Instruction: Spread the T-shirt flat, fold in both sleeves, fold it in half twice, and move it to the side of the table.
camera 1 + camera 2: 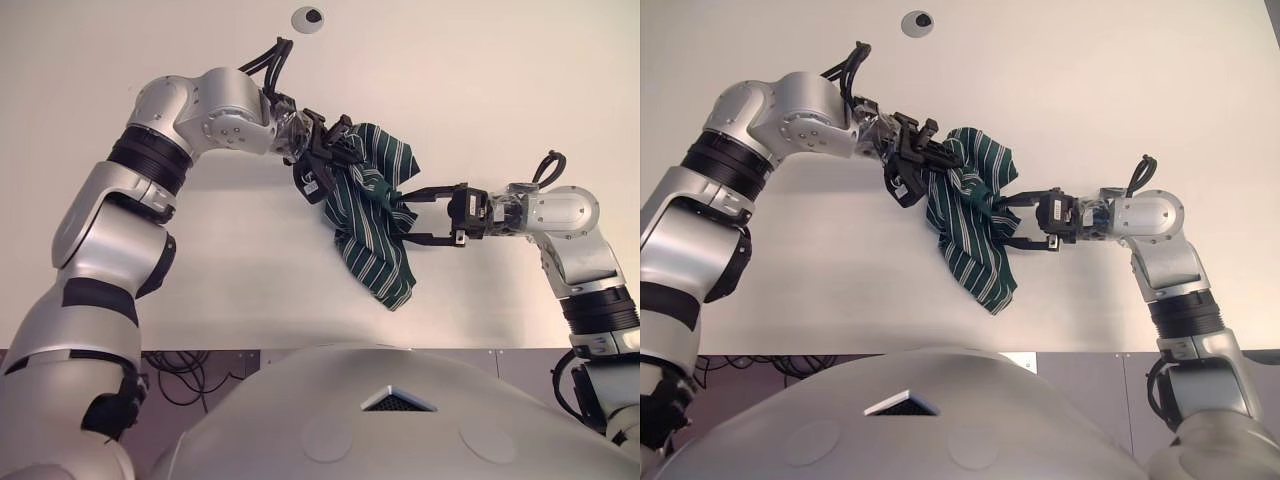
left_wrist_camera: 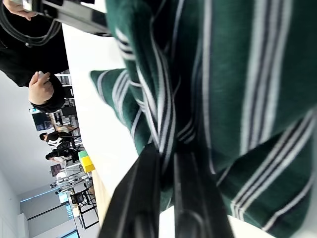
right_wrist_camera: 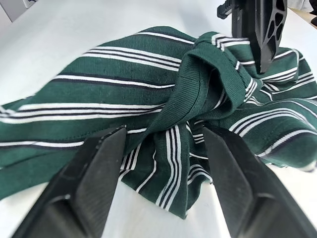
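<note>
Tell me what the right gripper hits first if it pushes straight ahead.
The bunched T-shirt, which sits inside the open right gripper; the left gripper holding it looks to lie just beyond.

The T-shirt [image 1: 375, 215] is dark green with groups of thin white and dark stripes. State: crumpled, not spread flat; sleeves cannot be told apart. One bunched upper edge is clamped between the fingers of my left hand [image 1: 338, 150]. A twisted fold sits between the parted fingers of my right hand [image 1: 405, 216]. The remainder trails below both hands as a tapering bundle over the desk [image 1: 230, 260].
</note>
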